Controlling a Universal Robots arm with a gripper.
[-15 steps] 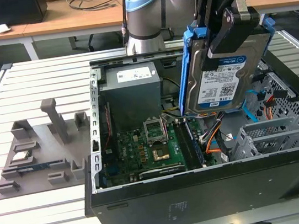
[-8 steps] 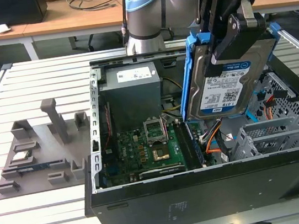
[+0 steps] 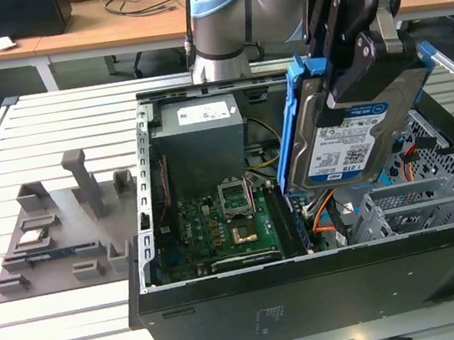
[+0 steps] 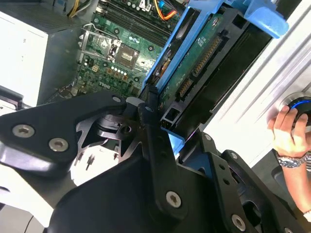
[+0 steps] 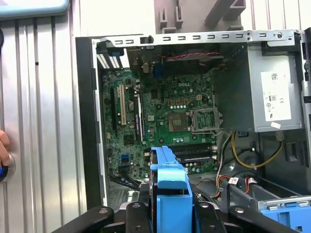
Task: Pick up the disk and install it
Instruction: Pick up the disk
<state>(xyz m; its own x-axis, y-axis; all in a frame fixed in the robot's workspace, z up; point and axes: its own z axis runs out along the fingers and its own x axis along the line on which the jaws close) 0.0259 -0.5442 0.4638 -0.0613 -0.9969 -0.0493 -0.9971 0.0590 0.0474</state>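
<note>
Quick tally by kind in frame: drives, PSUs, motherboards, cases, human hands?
disk: 1, in the air over the open case
power supply: 1
motherboard: 1
computer case: 1
person's hand: 1
Total: 5

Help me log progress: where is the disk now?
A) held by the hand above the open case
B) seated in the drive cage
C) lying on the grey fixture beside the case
A: the hand clamps the disk, tilted on edge, above the open computer case.
</note>
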